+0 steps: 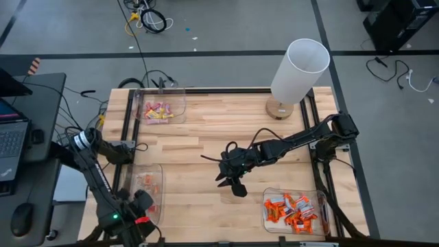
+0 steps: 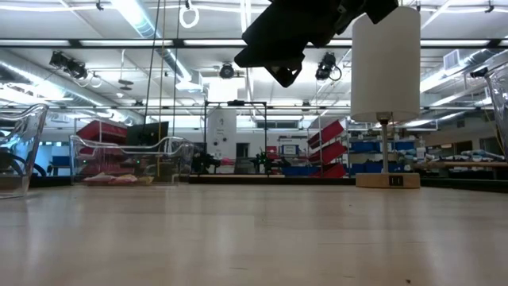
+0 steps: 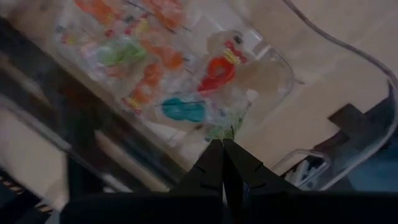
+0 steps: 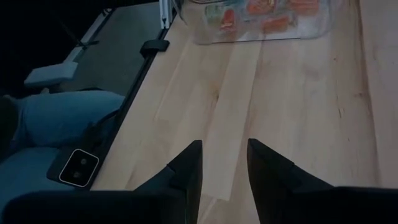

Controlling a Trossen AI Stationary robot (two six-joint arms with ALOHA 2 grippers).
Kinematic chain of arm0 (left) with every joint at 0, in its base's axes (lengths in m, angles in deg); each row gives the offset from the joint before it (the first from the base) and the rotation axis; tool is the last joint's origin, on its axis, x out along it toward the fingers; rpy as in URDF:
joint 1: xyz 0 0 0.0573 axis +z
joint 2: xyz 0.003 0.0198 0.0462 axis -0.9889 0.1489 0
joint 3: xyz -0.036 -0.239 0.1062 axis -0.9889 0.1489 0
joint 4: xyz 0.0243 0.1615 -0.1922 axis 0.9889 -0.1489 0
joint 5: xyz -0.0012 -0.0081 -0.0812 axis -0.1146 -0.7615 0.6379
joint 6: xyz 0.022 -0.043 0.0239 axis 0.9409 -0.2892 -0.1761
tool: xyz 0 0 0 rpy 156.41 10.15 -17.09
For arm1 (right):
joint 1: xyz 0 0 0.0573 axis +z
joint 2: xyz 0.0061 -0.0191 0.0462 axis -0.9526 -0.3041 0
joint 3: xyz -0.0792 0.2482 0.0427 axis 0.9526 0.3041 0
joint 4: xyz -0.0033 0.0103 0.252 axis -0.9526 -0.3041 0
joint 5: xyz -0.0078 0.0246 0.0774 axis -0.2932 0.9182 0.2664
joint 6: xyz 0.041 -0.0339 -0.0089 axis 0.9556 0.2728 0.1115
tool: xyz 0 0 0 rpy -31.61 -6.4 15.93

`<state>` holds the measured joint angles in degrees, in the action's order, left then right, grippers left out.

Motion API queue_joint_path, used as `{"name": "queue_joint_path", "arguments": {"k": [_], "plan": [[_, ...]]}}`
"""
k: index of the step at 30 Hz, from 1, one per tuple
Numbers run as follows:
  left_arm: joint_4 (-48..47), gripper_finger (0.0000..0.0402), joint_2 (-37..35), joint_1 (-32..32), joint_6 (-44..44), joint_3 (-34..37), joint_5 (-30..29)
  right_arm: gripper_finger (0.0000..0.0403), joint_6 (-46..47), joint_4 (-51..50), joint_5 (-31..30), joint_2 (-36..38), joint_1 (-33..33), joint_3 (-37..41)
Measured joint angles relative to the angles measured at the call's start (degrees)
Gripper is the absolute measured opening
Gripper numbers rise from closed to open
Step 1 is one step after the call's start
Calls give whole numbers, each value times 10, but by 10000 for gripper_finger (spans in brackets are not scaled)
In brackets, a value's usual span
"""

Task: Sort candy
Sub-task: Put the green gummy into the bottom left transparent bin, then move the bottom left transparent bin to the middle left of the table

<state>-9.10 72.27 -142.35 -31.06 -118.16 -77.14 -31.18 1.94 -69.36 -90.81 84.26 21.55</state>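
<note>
At the far left of the high view, the left arm runs down the table's left edge, folded at its elbow, with the left gripper (image 1: 140,206) low over the near-left corner, just above the clear bin (image 1: 159,171) that sits there. Its fingers (image 3: 214,163) are pressed together into a single point with no gap between them and nothing held. In the left wrist view they point at that bin, where pale wrapped candy (image 3: 217,71) with red, green and orange markings lies in a loose heap.

Further back on the left, a second clear bin (image 1: 180,96) against the table's far edge holds pink and yellow candy (image 1: 156,111), clustered toward its left side.

Near the middle of the wooden table (image 1: 206,144), the right arm reaches in from its mount at the right edge, stretched long and nearly level, its wrist bent downward. The right gripper (image 1: 236,186) hangs above bare wood, well clear of the surface in the low view. Its two fingers (image 4: 186,163) stand partly apart with only the tabletop showing between them; they grip nothing.

To the right and nearer the front edge, a third clear bin (image 1: 269,221) is filled with bright orange candy (image 1: 295,209). It lies just beside the right gripper but apart from it.

Behind, near the far right corner, a white cylindrical lamp (image 1: 300,68) stands on a round wooden base.
</note>
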Motion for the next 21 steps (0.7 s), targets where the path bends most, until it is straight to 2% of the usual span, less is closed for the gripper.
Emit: {"name": "queue_joint_path", "arguments": {"k": [10,21], "plan": [[40,30,0,0,-14,31,4,112,1,0,0,0,0,0],[39,103,0,0,-19,31,22,112,2,-14,0,0,0,0]]}}
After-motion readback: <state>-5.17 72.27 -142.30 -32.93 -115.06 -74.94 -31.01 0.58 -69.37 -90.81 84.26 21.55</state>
